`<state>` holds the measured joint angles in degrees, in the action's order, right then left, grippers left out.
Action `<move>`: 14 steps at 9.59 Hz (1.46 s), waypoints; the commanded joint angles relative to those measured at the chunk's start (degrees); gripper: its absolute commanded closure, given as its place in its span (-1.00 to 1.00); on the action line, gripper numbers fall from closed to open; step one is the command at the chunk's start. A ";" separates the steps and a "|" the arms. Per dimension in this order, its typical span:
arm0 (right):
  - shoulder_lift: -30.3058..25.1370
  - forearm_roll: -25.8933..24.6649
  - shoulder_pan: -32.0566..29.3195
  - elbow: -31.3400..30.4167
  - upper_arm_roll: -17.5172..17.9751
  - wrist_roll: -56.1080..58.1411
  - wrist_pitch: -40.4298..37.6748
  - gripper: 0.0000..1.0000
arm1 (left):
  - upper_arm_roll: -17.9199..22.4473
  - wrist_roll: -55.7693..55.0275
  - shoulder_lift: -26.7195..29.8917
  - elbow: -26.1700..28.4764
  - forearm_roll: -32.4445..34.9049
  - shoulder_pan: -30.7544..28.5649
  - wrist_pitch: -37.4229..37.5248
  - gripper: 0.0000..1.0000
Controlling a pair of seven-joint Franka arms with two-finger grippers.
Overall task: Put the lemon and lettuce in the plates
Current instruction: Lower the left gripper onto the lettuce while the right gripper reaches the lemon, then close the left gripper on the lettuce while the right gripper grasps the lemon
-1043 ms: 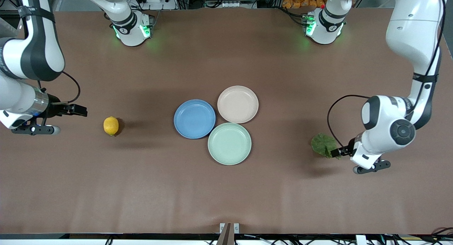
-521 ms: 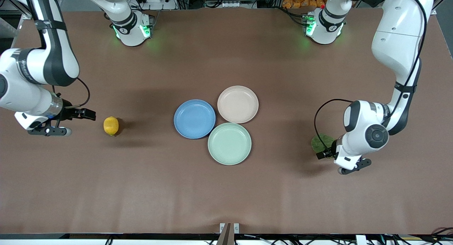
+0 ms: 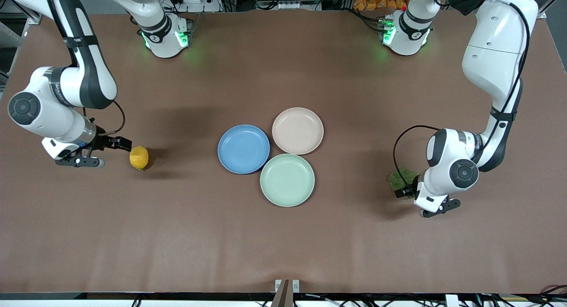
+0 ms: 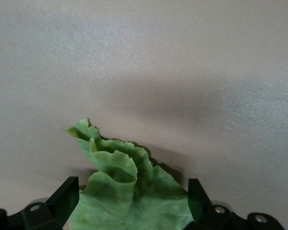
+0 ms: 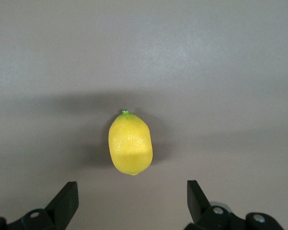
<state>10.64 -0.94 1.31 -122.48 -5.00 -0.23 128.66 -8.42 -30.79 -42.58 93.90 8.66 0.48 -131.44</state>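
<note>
The yellow lemon (image 3: 139,157) lies on the table toward the right arm's end. My right gripper (image 3: 124,144) hangs well above the table, open; in the right wrist view the lemon (image 5: 130,143) sits just ahead of the gripper (image 5: 132,199), not between the fingers. The green wrinkly lettuce (image 3: 400,177) lies toward the left arm's end, partly hidden by my left gripper (image 3: 404,192). In the left wrist view the lettuce (image 4: 129,191) spreads between the open fingers (image 4: 67,196) of that gripper (image 4: 133,197). The blue plate (image 3: 243,149) and beige-pink plate (image 3: 297,130) sit empty mid-table.
A mint-green plate (image 3: 287,180) touches the other two, nearest the front camera, also empty. Both arm bases stand at the table's edge farthest from the front camera. Brown tabletop stretches between the plates and each fruit.
The right gripper moved toward the table's middle, closing in on the lemon. The left gripper moved inward over the lettuce, covering more of it. Lemon, lettuce and plates stayed put.
</note>
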 commanded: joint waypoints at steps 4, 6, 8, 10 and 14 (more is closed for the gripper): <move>2.01 -0.03 0.36 -1.70 0.43 -4.33 4.13 -1.00 | 0.07 -1.56 0.04 -0.04 2.07 0.31 -0.49 1.00; 3.50 -0.03 0.45 -5.30 0.43 -4.34 11.67 -1.00 | 0.07 -1.56 0.13 -0.04 2.07 0.31 -0.49 1.00; 5.09 -0.03 0.45 -5.40 0.43 -4.34 13.45 -1.00 | 0.07 -1.46 0.21 -0.30 2.15 0.31 -0.49 1.00; 6.85 -0.03 0.36 -5.31 0.43 -5.12 15.30 -1.00 | -0.11 -1.03 0.56 -0.65 2.24 0.57 -0.49 1.00; 9.65 0.06 0.45 -5.49 0.43 -5.31 18.11 -1.00 | -0.55 -1.73 3.63 -0.30 2.15 3.03 1.52 1.00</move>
<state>19.32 -0.93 1.60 -127.48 -4.63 -4.35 144.88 -8.94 -30.79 -41.63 92.82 9.16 2.56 -131.53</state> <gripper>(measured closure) 0.000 0.952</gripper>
